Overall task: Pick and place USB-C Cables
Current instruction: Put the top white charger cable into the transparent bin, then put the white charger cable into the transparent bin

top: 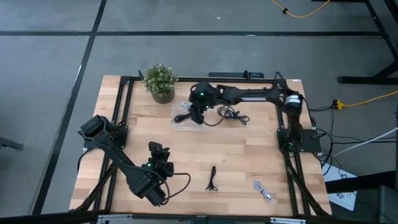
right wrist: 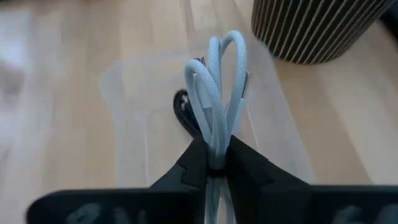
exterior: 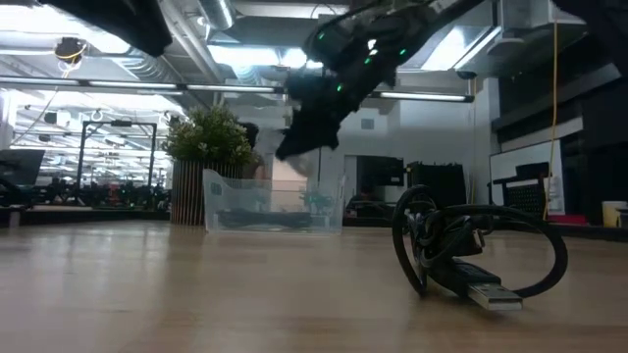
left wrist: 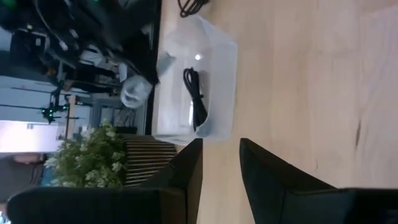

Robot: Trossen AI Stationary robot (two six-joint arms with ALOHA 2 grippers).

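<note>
My right gripper point(right wrist: 216, 158) point(top: 198, 114) is shut on a pale blue-white coiled cable point(right wrist: 217, 81) and hovers over a clear plastic tray point(top: 180, 119) point(exterior: 275, 211) at the table's far side. One black cable point(right wrist: 182, 102) point(left wrist: 196, 99) lies inside the tray. Another black cable point(top: 231, 114) lies on the table just right of the tray. A third black cable point(top: 212, 179) point(exterior: 471, 255) and a light cable point(top: 263, 190) lie near the near edge. My left gripper point(left wrist: 221, 155) point(top: 158, 151) is open and waits at the near left. My right gripper pinches the pale cable's bundle of several strands point(right wrist: 216, 140) between its two fingers, coming from above. The bundle's looped end point(right wrist: 227, 43) sticks out past the fingertips. The cable is lifted clear, over the tray.
A potted plant point(top: 160, 81) point(right wrist: 317, 28) stands just left of the tray at the far edge. Black frame rails point(top: 121, 106) run along the table's left and right sides. Bare wood point(top: 236, 149) lies between the tray and the near cables.
</note>
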